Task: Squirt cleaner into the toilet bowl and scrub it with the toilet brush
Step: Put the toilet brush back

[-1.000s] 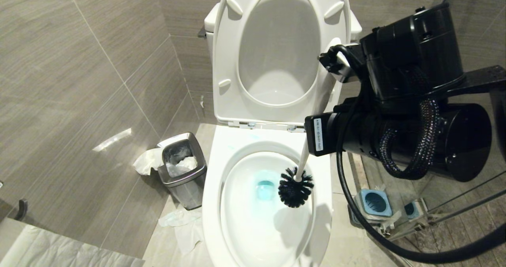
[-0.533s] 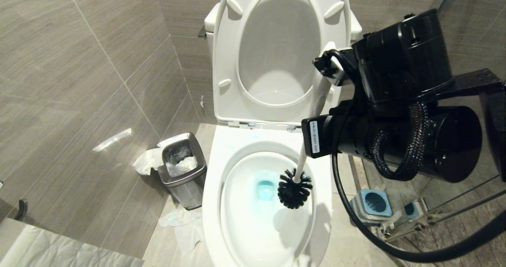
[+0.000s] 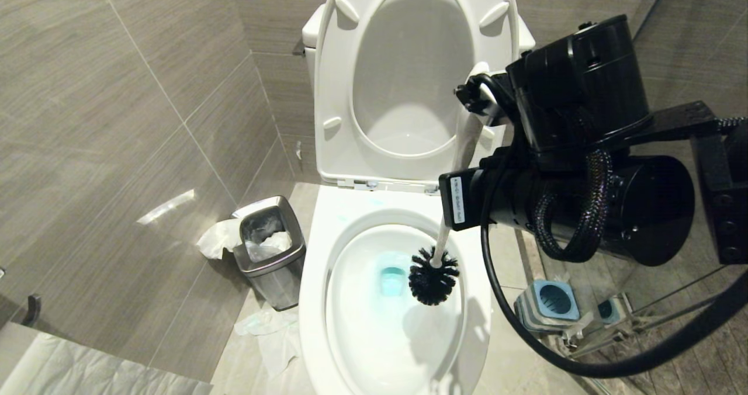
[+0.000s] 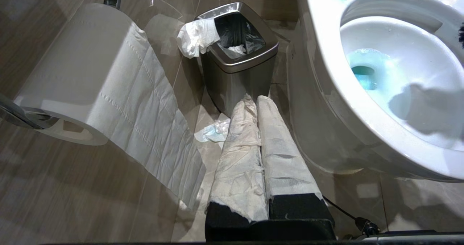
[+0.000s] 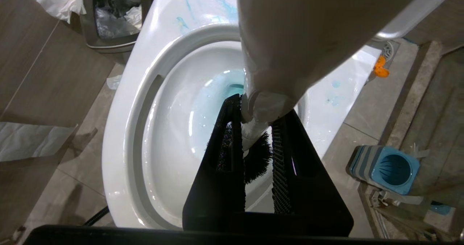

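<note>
White ceramic is filling the middle of the scene: the toilet bowl (image 3: 315, 278) is standing with seat and lid raised, blue-tinted water pooling at its drain. The right gripper (image 5: 253, 129) is hanging over the bowl's right rim, its black fingers (image 5: 228, 143) closing narrowly on the toilet brush (image 3: 433, 276) handle; below the fingers the black bristle head is sitting inside the bowl, just right of the blue water. In the head view the arm's bulky black housing is hiding a short middle stretch of the handle. Beyond the fingers, across the bowl, a steel bin (image 3: 269, 249) is standing with crumpled tissue (image 3: 216, 240) spilling beside it. Beside the fingers, off the bowl, the blue-and-grey brush holder (image 5: 388, 167) is sitting on the floor. The left gripper (image 4: 258, 129), paper-wrapped fingers pressing together and holding nothing, is pointing at the bin, a paper roll (image 4: 83, 74) hanging alongside.
</note>
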Robot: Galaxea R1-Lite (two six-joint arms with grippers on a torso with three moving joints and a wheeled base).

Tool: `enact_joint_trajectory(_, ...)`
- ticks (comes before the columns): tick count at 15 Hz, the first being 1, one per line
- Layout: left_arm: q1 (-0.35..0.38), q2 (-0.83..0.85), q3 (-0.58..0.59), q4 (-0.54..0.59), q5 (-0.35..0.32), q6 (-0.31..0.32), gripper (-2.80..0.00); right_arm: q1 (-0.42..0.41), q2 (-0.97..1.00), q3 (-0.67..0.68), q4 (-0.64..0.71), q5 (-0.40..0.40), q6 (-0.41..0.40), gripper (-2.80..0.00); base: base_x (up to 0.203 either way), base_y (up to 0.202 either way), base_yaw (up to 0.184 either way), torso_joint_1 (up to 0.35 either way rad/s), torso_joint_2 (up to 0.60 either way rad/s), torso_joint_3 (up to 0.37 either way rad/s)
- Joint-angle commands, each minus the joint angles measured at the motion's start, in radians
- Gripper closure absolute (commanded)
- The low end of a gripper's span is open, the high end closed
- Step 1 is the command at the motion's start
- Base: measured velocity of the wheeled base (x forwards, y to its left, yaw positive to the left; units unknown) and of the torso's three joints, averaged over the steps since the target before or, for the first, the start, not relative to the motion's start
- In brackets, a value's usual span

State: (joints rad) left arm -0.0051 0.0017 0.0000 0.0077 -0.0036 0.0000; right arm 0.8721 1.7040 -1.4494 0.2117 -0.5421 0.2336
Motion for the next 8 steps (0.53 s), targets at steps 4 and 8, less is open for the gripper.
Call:
enact_joint_trajectory(4,0.001,0.001,0.002,0.0,0.001,0.0,0.0,-0.005,-0.003,-0.049,0.002,-0.055,-0.001,0.0,0.0,0.0,0.0,0.0,0.0,0.0)
enact_joint_trajectory(8,0.001,0.001,0.002,0.0,0.001,0.0,0.0,-0.078,-0.012,-0.069,0.003,-0.069,-0.002,0.0,0.0,0.0,0.0,0.0,0.0,0.0)
